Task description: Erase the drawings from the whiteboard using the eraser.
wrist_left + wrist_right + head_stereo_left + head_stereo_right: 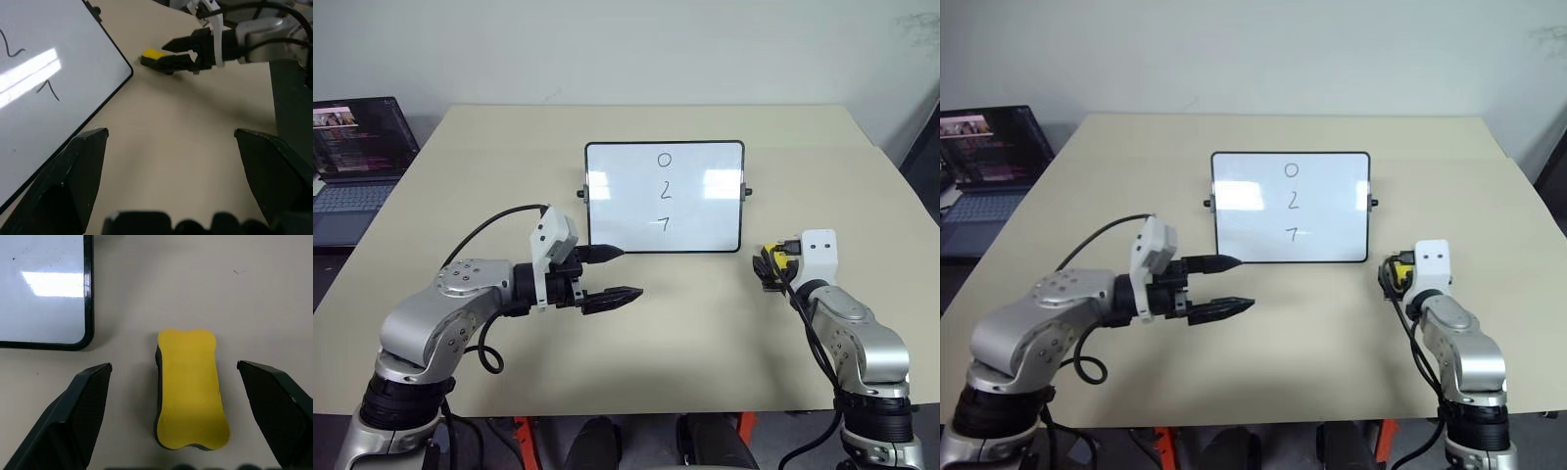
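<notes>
The whiteboard [617,211] stands propped on the table, tilted back. The drawings [665,189], thin dark marks like "0", "2" and "7", run down its middle in a column. To the right of the board's lower right corner the yellow eraser [190,387] lies flat on the table, dark side down. My right gripper [174,364] is open and low over it, one finger on each side of the eraser [153,54] with a gap to both. In front of the board's lower left corner my left gripper [631,271] is open, empty and pointing to the right.
An open laptop [357,157] sits off the table's far left. The beige table [705,333] extends bare in front of the board between the two arms. A wall stands behind the table's far edge.
</notes>
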